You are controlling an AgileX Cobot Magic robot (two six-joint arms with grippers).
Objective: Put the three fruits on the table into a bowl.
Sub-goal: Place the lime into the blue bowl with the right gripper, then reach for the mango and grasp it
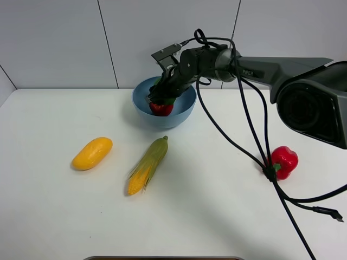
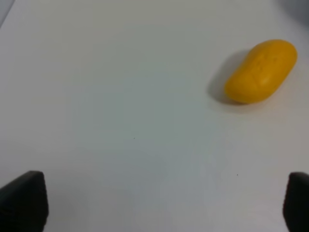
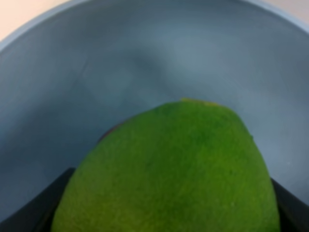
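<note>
Right gripper (image 1: 162, 98): reaches across the middle and down into the bowl, fingers clenched on the lime.
Lime (image 3: 169, 169): held between the two dark fingers, inside the bowl's rim, filling most of the right wrist view.
Bowl (image 1: 181, 115): light blue, at the back of the table, just beyond the corn's tip.
Pomegranate (image 1: 160, 109): red, in the bowl, directly under the right gripper; whether it touches the lime cannot be told.
Mango (image 1: 92, 153): lies on the table, left of the corn and well apart from the bowl.
Left gripper (image 2: 159, 200): released, fingertips spread wide over bare tabletop, with the mango some way ahead.
Table (image 1: 217, 216): white.
Corn cob (image 1: 147, 165): lies slanted near the middle.
Bell pepper (image 1: 284, 161): stands at the right, partly behind the arm's black cables.
</note>
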